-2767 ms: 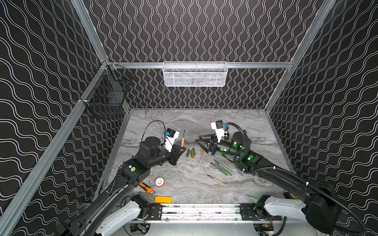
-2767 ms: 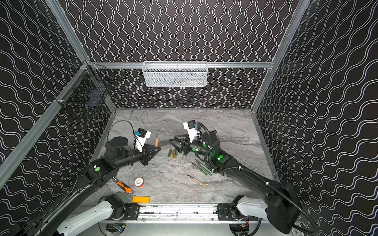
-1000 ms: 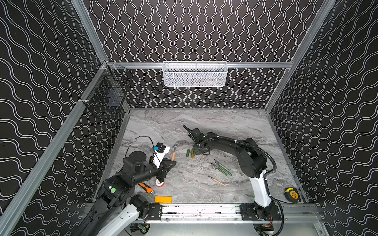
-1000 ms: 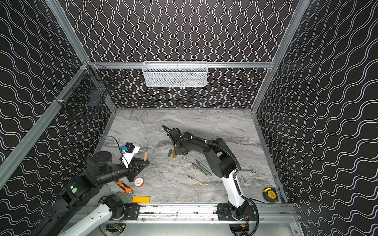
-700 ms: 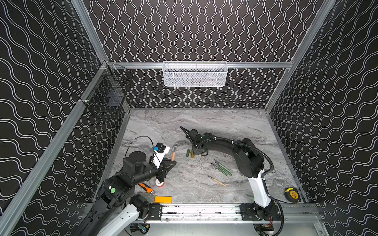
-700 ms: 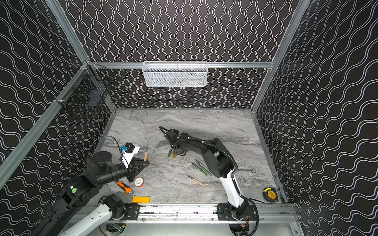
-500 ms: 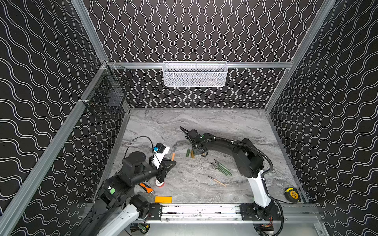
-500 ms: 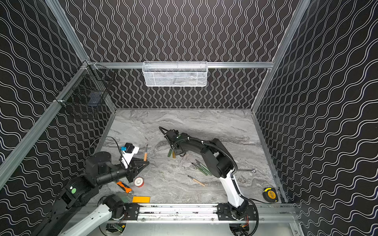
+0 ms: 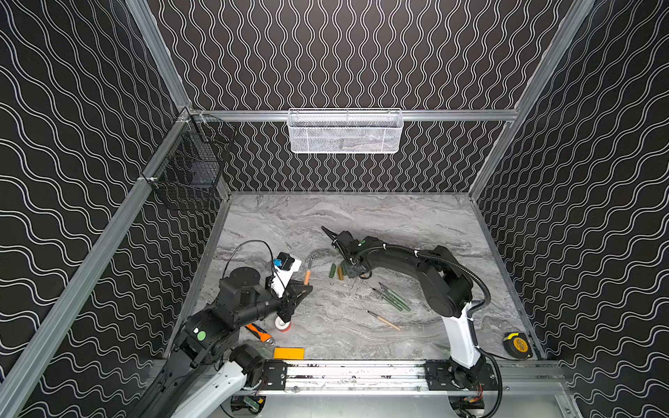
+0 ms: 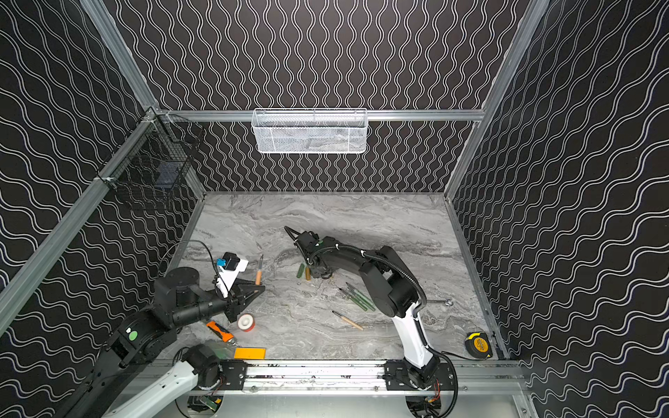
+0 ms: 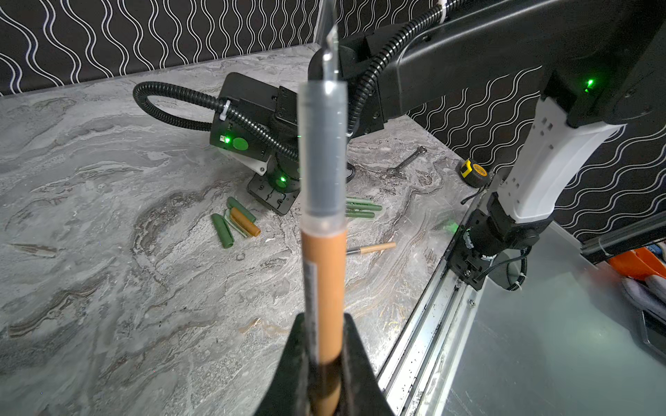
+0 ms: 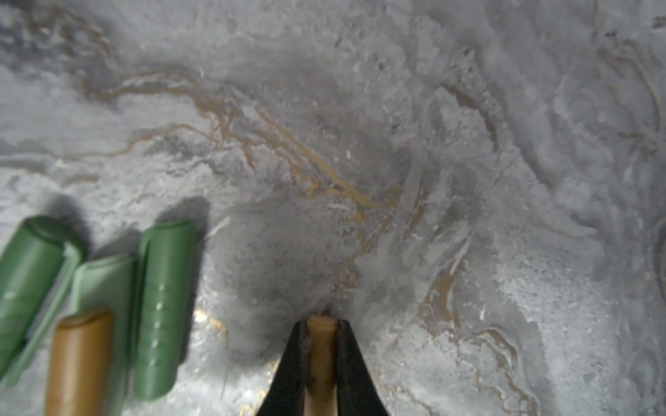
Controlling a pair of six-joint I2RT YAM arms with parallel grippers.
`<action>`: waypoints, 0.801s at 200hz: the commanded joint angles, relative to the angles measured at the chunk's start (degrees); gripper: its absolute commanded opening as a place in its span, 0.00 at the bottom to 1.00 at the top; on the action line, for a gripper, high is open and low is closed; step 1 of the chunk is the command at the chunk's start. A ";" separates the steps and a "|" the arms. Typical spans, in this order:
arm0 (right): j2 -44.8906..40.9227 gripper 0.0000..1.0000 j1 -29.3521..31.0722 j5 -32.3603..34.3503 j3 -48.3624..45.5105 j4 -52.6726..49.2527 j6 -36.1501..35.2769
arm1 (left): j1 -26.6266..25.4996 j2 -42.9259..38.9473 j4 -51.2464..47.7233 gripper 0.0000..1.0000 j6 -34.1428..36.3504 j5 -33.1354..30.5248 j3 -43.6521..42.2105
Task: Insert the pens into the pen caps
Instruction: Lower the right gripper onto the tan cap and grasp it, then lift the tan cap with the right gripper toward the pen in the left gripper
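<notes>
Now, your left gripper (image 11: 322, 320) is clamped tight on a tan pen (image 11: 324, 266). The pen's grey tip end sticks out past the jaws, up and toward the far side. Left arm folded at near left, wrist raised off the table (image 9: 362, 220). Your right gripper (image 12: 320, 326) is pinched onto a tan pen cap (image 12: 320, 347), nose-down at the table, mid-scene. Right arm reaches low from near right toward centre. Loose pen caps (image 9: 336, 271) lie just left of it. Green pens (image 9: 392, 299) lie nearer, to its right.

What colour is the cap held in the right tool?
Mustard tan; the cap shows best in the right wrist view.
</notes>
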 commanded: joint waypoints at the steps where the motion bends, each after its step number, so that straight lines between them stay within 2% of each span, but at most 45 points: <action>1: -2.49 0.11 -0.58 -2.00 -1.18 2.21 -0.61 | 0.14 0.62 1.64 0.00 0.68 0.66 -0.18; 53: -12.05 0.11 -3.42 -8.43 -10.47 13.66 -2.84 | 0.09 2.64 3.04 0.00 0.04 1.91 -0.68; 97: -26.23 0.12 -7.00 -17.37 -23.32 28.12 -5.38 | 0.09 6.99 6.25 0.00 -2.23 4.08 -0.27; 160: -43.47 0.12 -16.98 -32.44 -37.82 40.91 -5.97 | 0.05 15.15 23.47 0.00 -8.26 11.51 -3.86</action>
